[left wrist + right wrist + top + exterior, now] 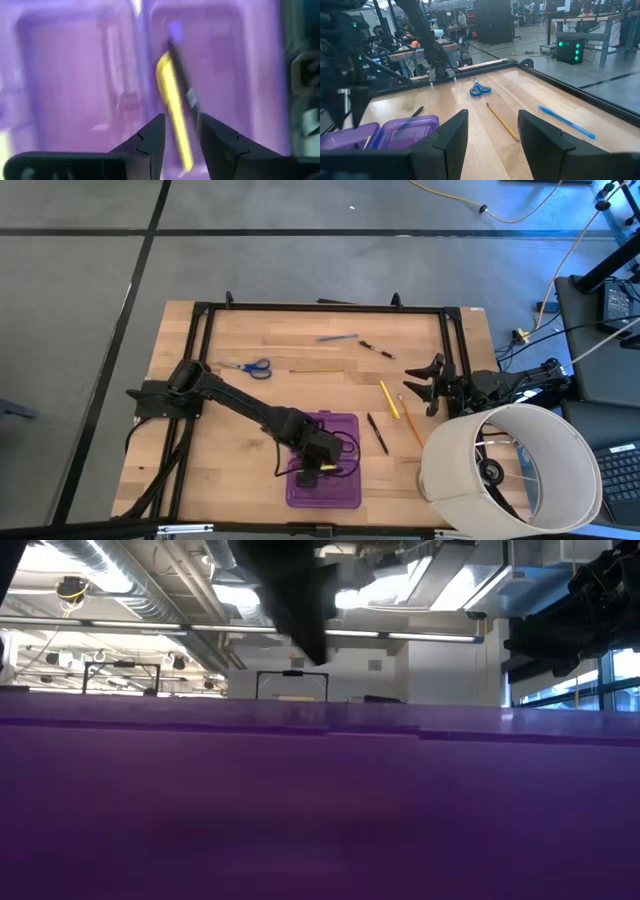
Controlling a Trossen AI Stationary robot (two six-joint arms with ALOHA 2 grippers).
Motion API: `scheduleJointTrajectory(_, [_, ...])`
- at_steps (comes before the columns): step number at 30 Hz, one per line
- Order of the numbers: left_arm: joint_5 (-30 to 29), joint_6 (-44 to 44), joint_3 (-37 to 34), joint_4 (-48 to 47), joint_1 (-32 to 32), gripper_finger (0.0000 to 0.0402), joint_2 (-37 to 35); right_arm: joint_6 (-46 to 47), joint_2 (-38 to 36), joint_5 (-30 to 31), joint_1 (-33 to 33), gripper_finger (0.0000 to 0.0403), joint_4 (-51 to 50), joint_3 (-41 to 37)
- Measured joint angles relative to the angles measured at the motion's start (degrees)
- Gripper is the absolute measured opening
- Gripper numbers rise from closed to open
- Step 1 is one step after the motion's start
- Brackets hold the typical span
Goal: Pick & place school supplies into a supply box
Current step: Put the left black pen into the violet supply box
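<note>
Open purple box (pixel 335 480) holds a yellow pencil (pixel 174 107); others scattered.

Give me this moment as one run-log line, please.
left gripper: open over purple pencil case | yellow pencil: in the case | right gripper: open, waiting

My left arm (pixel 240 405) lies diagonally across the counter (pixel 300 395), blocking the way to the purple box (pixel 345 490) from that side; big white cylinder (pixel 505 465) walls off the near right corner; pencils (pixel 389 399) & black pen (pixel 377 433) litter the gap betw. box & cylinder; far centre strip mostly free.
</note>
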Motion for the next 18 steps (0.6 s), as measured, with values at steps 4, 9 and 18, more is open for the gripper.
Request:
scheduleJointTrajectory(4, [-8.2, -0.7, 0.0, -8.7, -1.0, 0.0109, -0.3, 0.0, 0.0, 0.0, 0.0, 0.0176, 0.0, 0.0])
scheduleJointTrajectory(9, [-10.5, -0.9, -2.4, -12.5, -2.1, 0.0111, -0.4, 0.0, 0.0, -0.1, 0.0, 0.0176, 0.0, 0.0])
scheduleJointTrajectory(18, [-10.7, -4.7, -9.5, -12.7, -2.3, 0.0108, -7.7, 0.1, 0.3, -0.4, 0.0, 0.0176, 0.0, 0.0])
